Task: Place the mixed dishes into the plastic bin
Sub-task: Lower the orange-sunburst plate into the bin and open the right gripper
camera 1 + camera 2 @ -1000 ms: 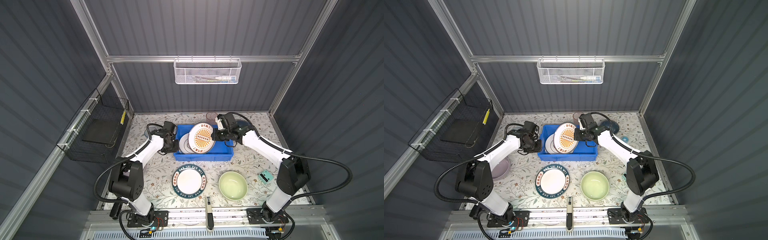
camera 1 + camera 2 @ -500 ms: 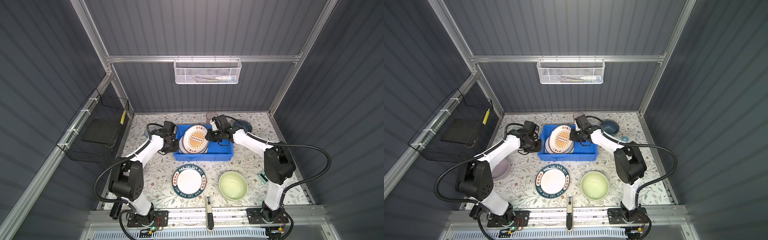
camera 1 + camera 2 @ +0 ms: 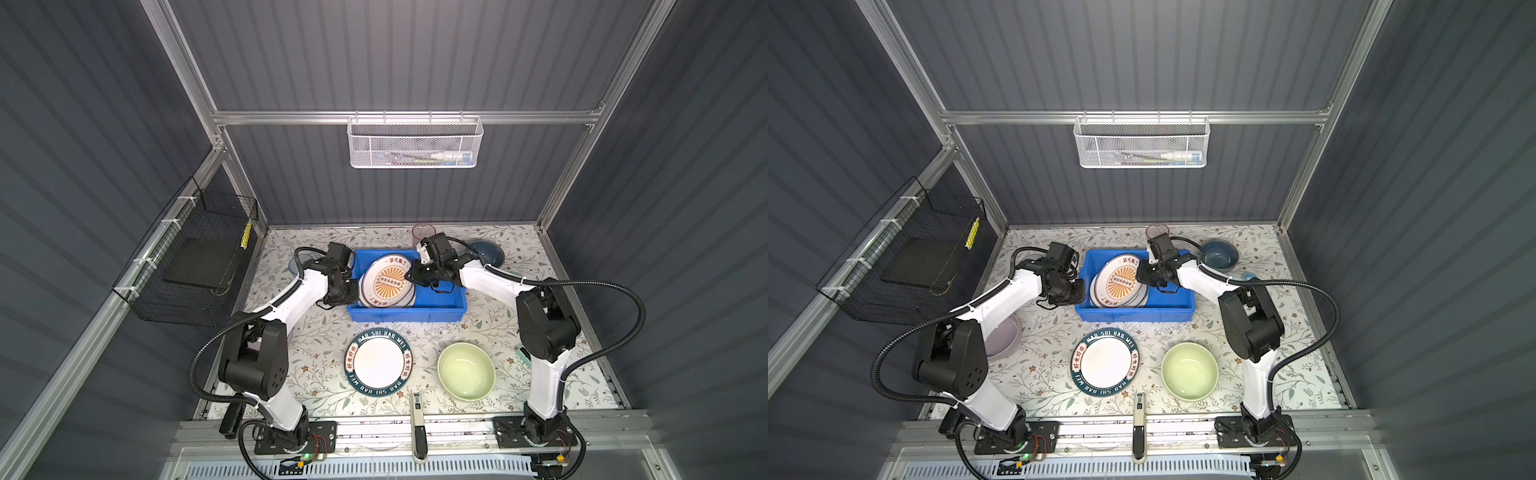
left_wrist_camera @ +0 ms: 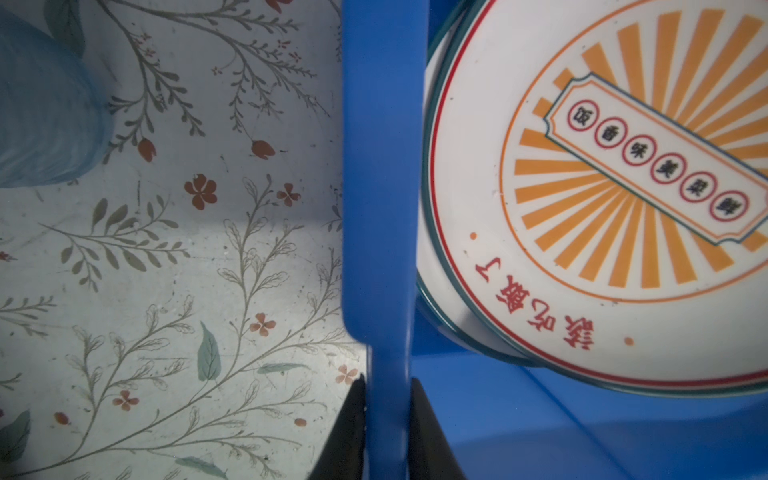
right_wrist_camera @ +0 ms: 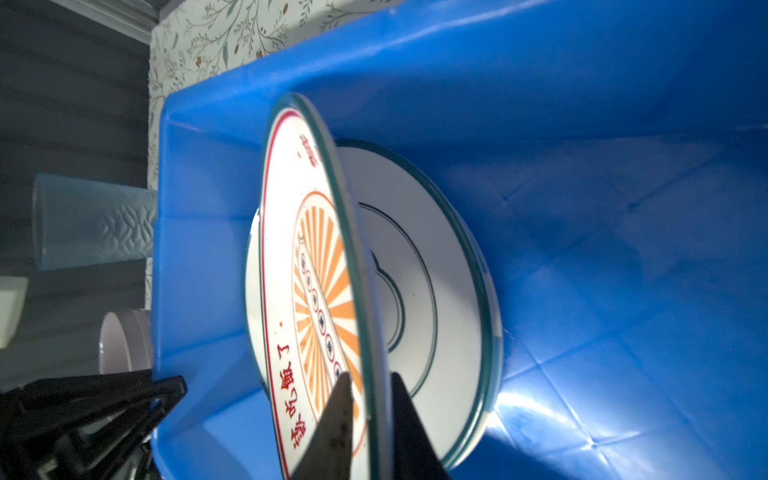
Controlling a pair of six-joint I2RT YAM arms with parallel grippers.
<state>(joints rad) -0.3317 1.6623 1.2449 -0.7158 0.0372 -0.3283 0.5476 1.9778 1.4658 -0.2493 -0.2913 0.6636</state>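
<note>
Centrally on the table sits the plastic bin, a bright blue rectangular tray with low walls and a lipped rim. In both top views its long axis runs left to right.

Inside it, toward its left end, a round sunburst plate stands tilted. Its printed face is turned up, and its rim is raised on the side nearest the right gripper. The plate is white with a thin teal and red edge, orange rays, a slanted banner and red characters. It leans over a white plate with a teal rim that lies flatter beneath it.

The right gripper's two fingers straddle the raised rim, one on each face and close against it. Whether they press or have let go I cannot tell.

The left gripper is closed narrowly on the bin's left wall, one finger outside and one inside.

Outside the bin, on the near side, a lettered plate with a dark green rim lies flat beside a pale green bowl. Behind the bin stand a pink tumbler and a grey-blue bowl. A blue tumbler and a lilac bowl are to its left.

The tablecloth is pale, with sprigs and small red flowers. The ribbed walls are dark grey. A white mesh basket hangs at the back and a black wire basket on the left.
</note>
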